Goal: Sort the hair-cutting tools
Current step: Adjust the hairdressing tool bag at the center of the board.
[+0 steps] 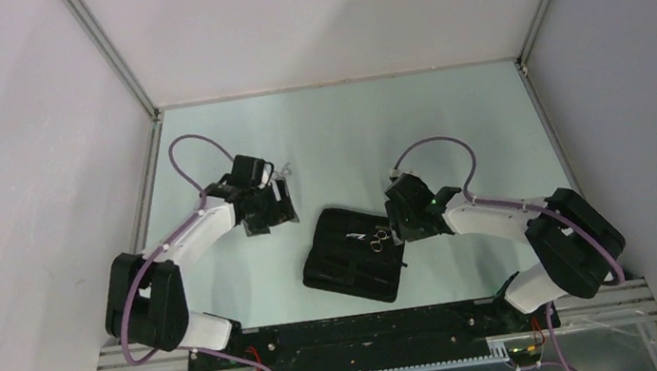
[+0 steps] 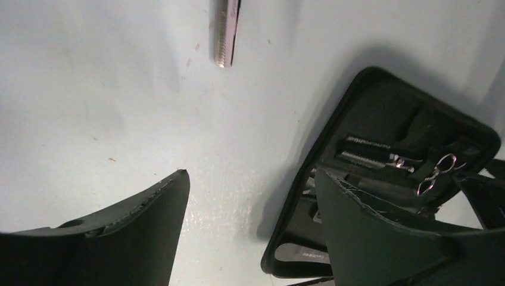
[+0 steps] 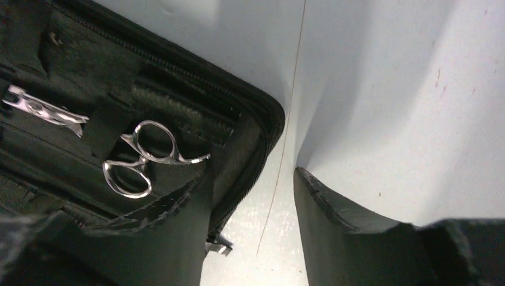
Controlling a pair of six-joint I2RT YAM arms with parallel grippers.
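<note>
Inside the zip case [image 3: 178, 77], just left of your right claw [image 3: 253, 174]: scissors [image 3: 140, 158], ring handles nearest it, blades hidden. Claw stands wide open, empty, astride the case rim.

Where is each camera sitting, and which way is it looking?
Top external: high behind the arms, looking down at the table; both arms show.
Left wrist: on the left arm, facing down at table and the open black case; its own jaws show.
Right wrist: low over the case's corner and the silver scissors; its own jaws show.
Shared: all three see the case.
</note>
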